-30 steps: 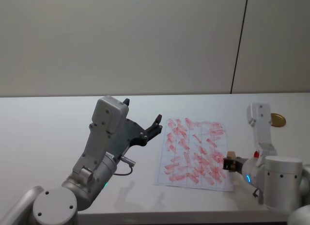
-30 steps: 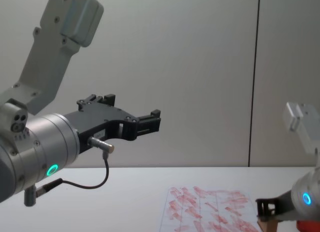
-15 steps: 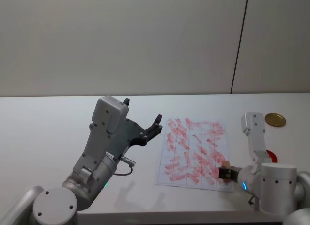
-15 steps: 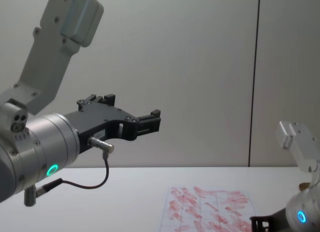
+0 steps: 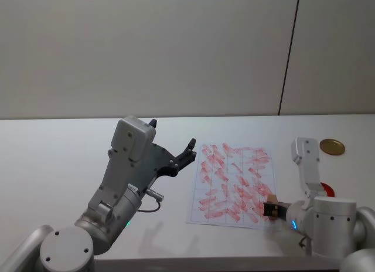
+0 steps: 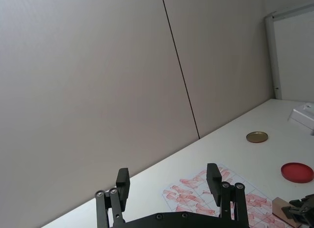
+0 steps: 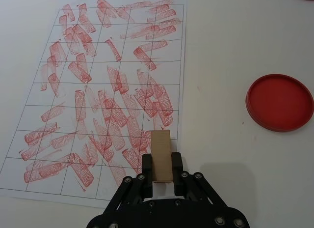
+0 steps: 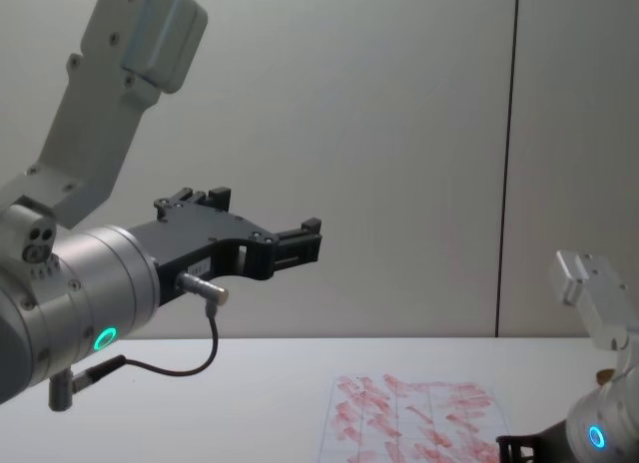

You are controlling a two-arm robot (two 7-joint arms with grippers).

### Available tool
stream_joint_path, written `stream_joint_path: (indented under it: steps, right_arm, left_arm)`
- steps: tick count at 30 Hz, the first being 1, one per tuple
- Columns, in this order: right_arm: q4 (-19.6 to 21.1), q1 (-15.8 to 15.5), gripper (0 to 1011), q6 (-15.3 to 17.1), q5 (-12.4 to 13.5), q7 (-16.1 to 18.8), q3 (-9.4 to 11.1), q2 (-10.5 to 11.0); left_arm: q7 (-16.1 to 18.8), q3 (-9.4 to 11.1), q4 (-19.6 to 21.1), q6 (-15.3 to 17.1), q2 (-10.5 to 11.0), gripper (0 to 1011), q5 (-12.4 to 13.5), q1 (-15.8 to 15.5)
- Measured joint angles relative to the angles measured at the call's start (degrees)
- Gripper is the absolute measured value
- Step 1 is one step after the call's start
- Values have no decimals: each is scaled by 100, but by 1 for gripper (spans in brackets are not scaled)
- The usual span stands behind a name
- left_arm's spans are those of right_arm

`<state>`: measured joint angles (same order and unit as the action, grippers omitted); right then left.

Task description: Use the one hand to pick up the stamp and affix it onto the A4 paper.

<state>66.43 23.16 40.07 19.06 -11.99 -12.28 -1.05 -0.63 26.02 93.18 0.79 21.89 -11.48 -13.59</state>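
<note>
1. Since a second ago, the right gripper [image 5: 270, 211] had sunk lower and drawn in toward the near right corner of the A4 paper [image 5: 225, 178].
2. Its two black fingers were clamped on the stamp [image 7: 161, 161], one on each side of the pale block.
3. The stamp stood over the sheet's right edge near that corner, among the red marks; whether it touched the sheet could not be told.
4. A red round pad [image 7: 279, 102] lay on the table [image 5: 58, 155] to the right of the paper, apart from it, and a brass disc [image 5: 332, 146] lay farther back.
5. The left gripper [image 6: 168, 175] hung raised to the left of the paper, its fingers spread apart.
</note>
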Motion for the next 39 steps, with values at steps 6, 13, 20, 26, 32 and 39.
stream_joint_path:
  steps: [6,13,20,26,32,39]
  right_arm:
    - [-93,47,213,1,4,-21,21,-25]
    - [-180,86,213,16,6,-45,42,-47]
    - [-239,116,213,31,6,-68,63,-67]
    - [-271,134,213,40,-1,-79,81,-82]
    - [-271,138,214,41,-19,-81,99,-90]
    - [-58,59,214,2,-68,-78,122,-74]
  left_arm:
    - [0,0,0,0,0,993,0,0]
    - [0,0,0,0,0,993,0,0]
    - [0,0,0,0,0,993,0,0]
    - [0,0,0,0,0,993,0,0]
    - [0,0,0,0,0,993,0,0]
    - [0,0,0,0,0,993,0,0]
